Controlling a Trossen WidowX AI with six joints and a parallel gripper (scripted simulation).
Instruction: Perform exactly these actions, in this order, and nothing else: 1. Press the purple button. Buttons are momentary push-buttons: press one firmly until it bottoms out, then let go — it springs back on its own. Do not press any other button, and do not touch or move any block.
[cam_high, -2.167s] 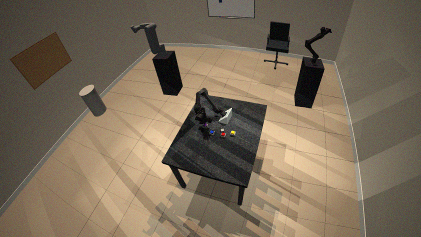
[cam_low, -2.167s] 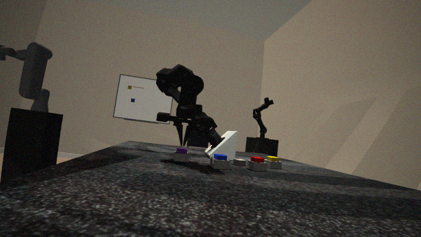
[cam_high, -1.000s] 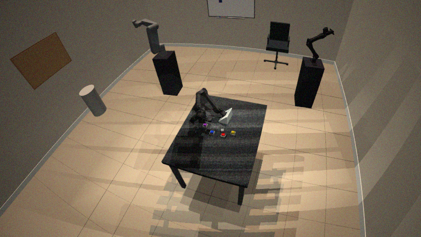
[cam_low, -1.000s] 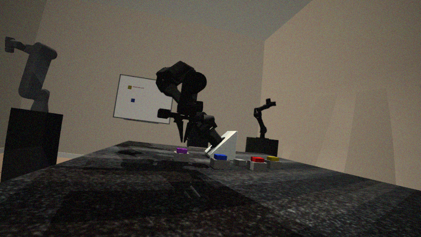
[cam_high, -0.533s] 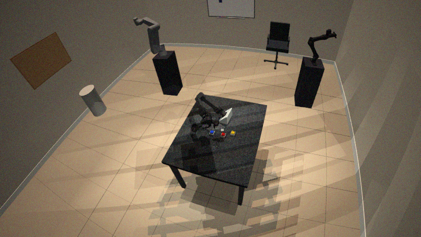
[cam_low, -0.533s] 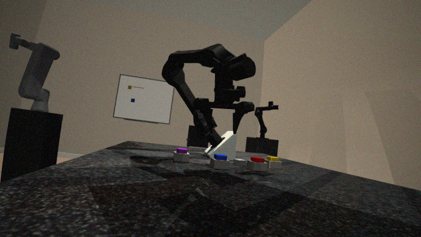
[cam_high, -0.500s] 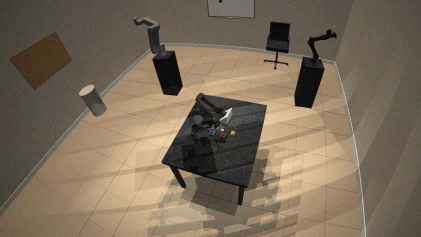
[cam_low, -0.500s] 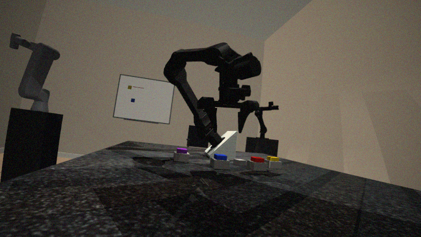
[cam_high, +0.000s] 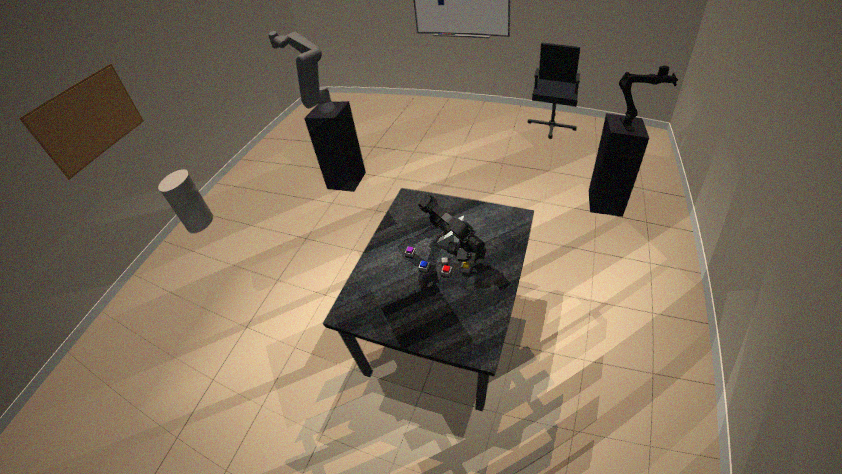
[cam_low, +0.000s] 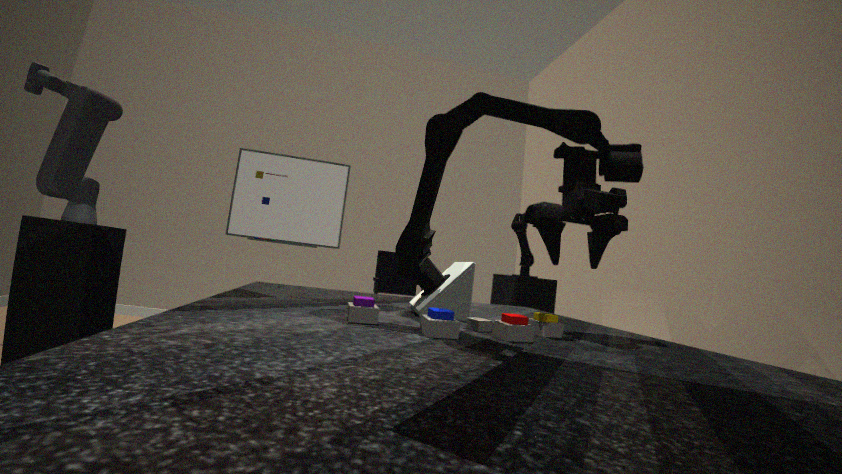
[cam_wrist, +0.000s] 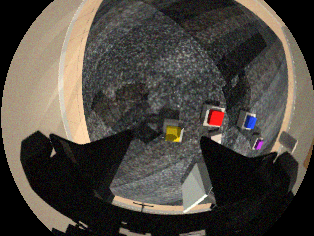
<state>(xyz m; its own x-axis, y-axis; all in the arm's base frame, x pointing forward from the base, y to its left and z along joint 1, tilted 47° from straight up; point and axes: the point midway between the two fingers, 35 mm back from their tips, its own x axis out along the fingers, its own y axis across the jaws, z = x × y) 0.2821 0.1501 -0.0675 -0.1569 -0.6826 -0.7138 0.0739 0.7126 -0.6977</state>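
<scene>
Hanging high above the yellow button (cam_low: 545, 317) with fingers spread and nothing between them, the gripper (cam_low: 574, 255) stands well apart from the purple button (cam_low: 363, 300) at the row's far end on the table (cam_low: 235, 382), which sits raised and untouched, so whether pressing remains cannot be judged.

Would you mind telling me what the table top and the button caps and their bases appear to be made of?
Table top: dark speckled, streaked surface, looks like polished stone or a laminate imitating it. Purple button and red button: flat, evenly coloured matte caps, probably plastic. Their bases: plain pale grey blocks, likely plastic too, though painted metal cannot be ruled out.
</scene>
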